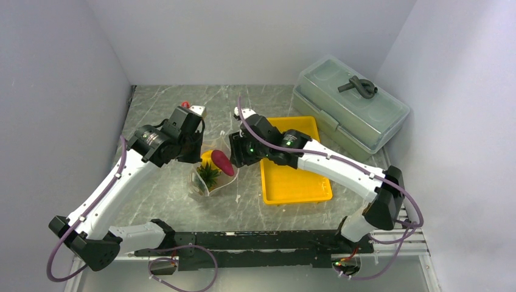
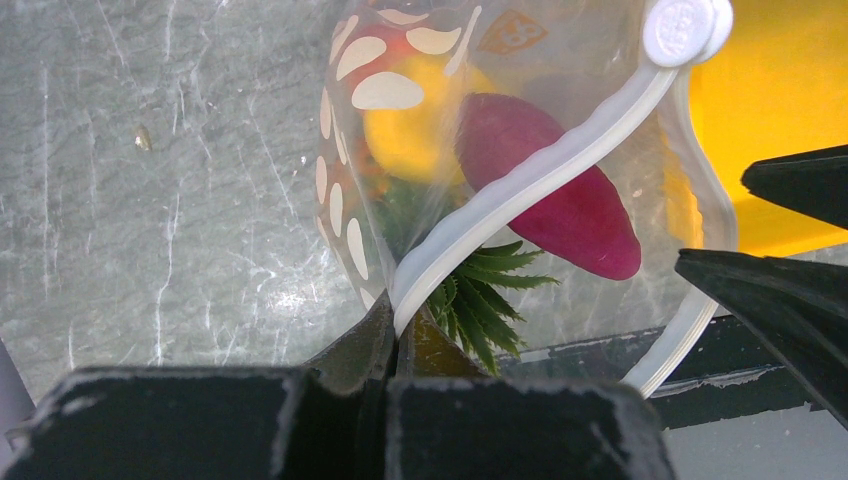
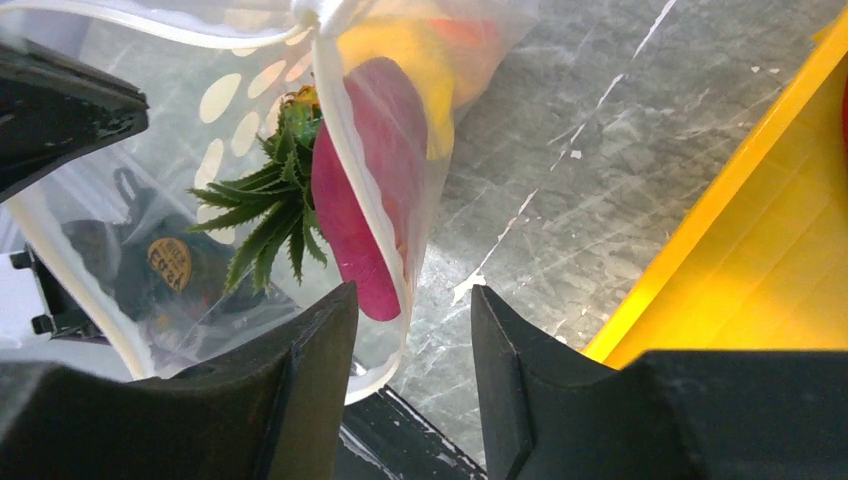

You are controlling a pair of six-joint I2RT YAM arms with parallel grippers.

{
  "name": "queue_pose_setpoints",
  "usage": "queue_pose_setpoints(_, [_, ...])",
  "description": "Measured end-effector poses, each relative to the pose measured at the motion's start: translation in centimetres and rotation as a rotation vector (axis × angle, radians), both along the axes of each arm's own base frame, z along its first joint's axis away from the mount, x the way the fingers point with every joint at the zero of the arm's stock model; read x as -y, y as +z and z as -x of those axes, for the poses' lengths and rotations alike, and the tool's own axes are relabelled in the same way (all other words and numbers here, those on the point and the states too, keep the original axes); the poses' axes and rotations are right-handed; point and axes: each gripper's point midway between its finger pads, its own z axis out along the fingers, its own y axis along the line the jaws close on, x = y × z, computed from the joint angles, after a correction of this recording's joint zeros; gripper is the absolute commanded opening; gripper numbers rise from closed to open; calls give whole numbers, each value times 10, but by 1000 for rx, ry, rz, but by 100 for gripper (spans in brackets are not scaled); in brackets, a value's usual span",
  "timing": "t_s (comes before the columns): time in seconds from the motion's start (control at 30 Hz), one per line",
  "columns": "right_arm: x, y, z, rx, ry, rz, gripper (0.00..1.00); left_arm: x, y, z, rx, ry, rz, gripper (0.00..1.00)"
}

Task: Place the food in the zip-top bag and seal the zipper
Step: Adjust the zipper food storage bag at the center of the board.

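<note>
The clear dotted zip-top bag stands between the arms with its mouth open. Inside it I see the purple-red sweet potato, the pineapple's green crown and yellow fruit. My left gripper is shut on the whitish zipper strip at the bag's mouth edge. My right gripper is open, its jaws just beside the other mouth edge, gripping nothing. In the right wrist view the sweet potato lies inside the bag's rim.
A yellow tray lies right of the bag, under my right arm. A grey-green lidded box stands at the back right. The grey marbled tabletop spreads around them, with white walls on three sides.
</note>
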Motion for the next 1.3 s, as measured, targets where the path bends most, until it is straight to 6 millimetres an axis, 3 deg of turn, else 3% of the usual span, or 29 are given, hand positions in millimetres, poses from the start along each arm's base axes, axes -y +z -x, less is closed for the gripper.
queue_pose_setpoints(0.13, [-3,-11,-1,-26,-12,15,39,0,-1,0,-1,0,0,0])
queue_pose_setpoints(0.33, [-7,-27,-3,-59,-25,40,0,0,0,0,-1,1,0,1])
queue_pose_setpoints(0.53, [-8,-25,-4,-57,-25,37,0,0,0,0,-1,1,-1,2])
queue_pose_setpoints(0.73, [-17,4,-10,-16,-12,-1,0,-1,4,1,1,-1,2,2])
queue_pose_setpoints(1.07, [-24,60,-20,86,10,-70,0,-3,51,-1,82,9,41,6])
queue_pose_setpoints(1.2, [-19,49,-23,91,3,-47,0,-6,53,0,96,15,39,0])
queue_pose_setpoints(1.3, [-10,17,-29,52,-19,16,0,-11,33,1,61,29,-7,0])
